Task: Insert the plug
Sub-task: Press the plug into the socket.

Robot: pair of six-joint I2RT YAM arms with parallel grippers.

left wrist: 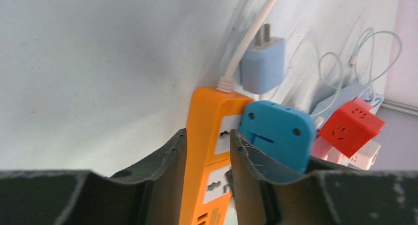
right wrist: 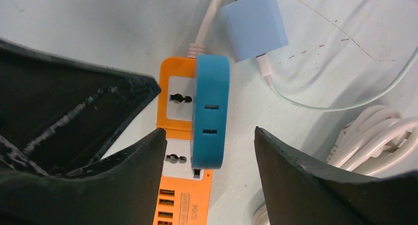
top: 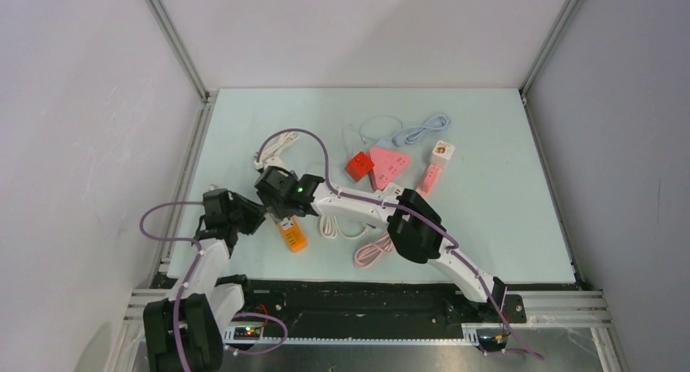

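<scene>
Your right tool [right wrist: 208,131] hangs released, fingers clear either side of the blue plug [right wrist: 212,107], which sits on the orange power strip [right wrist: 173,109] on the bench [right wrist: 98,28]; close squarely, then press straight down. Whether your left tool [left wrist: 207,134] grips the orange power strip cannot be told.

Prongs of blue plug [right wrist: 211,112] hidden against orange power strip [right wrist: 178,112]; strip's USB end cut off by wrist views' bottom edges, its cable end covered by right gripper [top: 281,209] from above

Adapter block [right wrist: 211,112] on the power strip [right wrist: 173,114], charger [right wrist: 254,25] just behind its cord end, coiled cable [right wrist: 374,136] to the right.
</scene>
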